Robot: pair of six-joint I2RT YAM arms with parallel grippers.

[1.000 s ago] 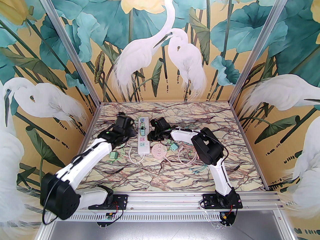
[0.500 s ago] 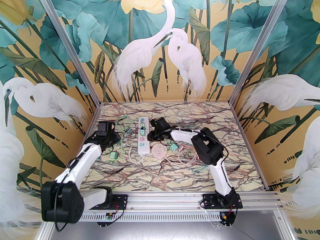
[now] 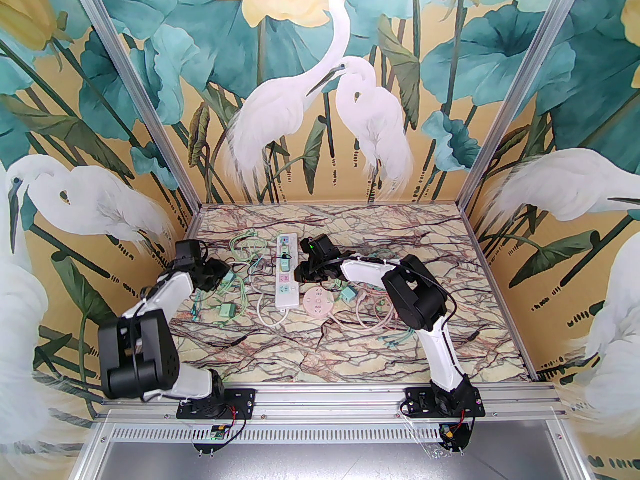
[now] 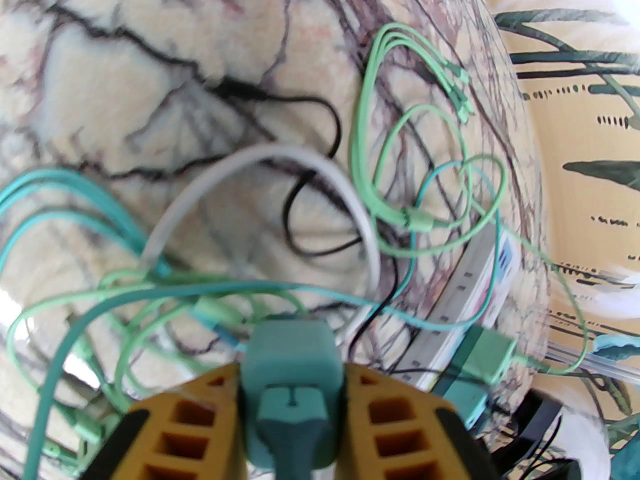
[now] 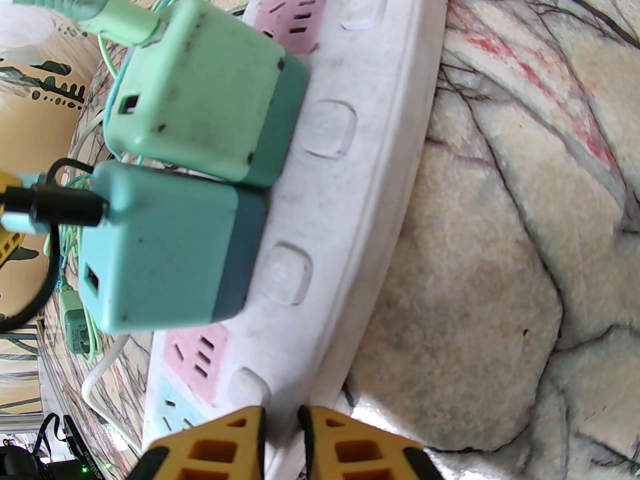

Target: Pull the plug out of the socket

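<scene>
Teal cube plug point(image 4: 291, 350) — rounded, cable-tailed — pinched in left claw point(image 4: 292, 375).

left gripper point(image 4: 292, 388) | withdrawn leftward from power strip point(image 3: 284, 294); teal plug point(image 4: 290, 353) carried off

Centre of the top view: power strip point(image 3: 283, 275) lengthwise on the table point(image 3: 350, 363), two plugs point(image 5: 200, 93) touching side by side on its middle. Right of its lower end, round socket point(image 3: 319, 302); left, cable tangle point(image 3: 239, 243) and loose plug point(image 3: 227, 311).
</scene>
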